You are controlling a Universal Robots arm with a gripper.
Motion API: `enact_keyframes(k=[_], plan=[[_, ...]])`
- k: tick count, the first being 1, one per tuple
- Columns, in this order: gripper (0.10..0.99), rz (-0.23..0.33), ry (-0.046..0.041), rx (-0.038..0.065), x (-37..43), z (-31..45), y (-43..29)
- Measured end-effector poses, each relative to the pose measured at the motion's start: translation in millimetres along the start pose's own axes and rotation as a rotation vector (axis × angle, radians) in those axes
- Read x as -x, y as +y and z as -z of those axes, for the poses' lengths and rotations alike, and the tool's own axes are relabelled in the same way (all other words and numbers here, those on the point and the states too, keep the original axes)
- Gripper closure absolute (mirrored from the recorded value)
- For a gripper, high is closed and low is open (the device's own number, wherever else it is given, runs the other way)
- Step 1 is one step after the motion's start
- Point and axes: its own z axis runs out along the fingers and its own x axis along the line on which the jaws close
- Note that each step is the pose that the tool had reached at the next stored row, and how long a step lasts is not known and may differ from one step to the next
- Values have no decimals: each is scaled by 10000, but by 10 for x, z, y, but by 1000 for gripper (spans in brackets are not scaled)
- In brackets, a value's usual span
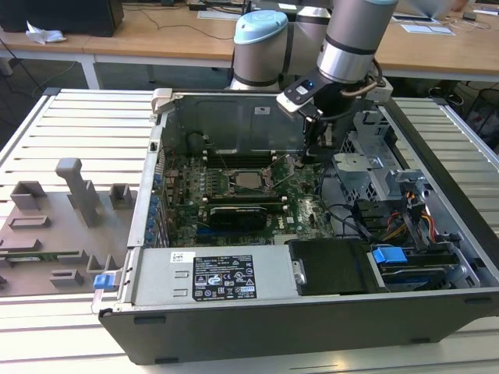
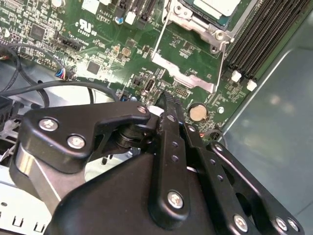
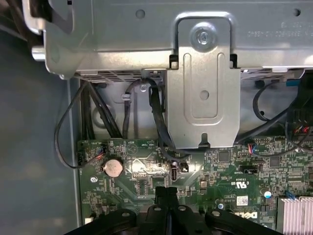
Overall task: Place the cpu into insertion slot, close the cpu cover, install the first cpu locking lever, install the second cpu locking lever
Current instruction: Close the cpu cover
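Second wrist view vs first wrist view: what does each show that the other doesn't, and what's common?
Second wrist view: the cpu in its socket, the silver cpu cover framing it, and black memory slots.
First wrist view: a grey metal bracket with black cables beside it, plus a finned heatsink.
In both wrist views: the gripper, fingers together, over the green motherboard, and the coin cell battery.

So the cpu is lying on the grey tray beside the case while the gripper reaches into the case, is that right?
Not quite: the exterior view shows the cpu in the socket inside the case; the gripper does reach into it.
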Motion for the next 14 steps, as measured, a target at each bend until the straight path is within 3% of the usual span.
enact_keyframes(k=[4,5,8,14], plan=[[980,2,2,0,-7,-42,-16],[980,1,2,0,-15,-81,-64],[980,1,1,0,-12,-107,-230],[980,0,1,0,-10,-116,-326]])
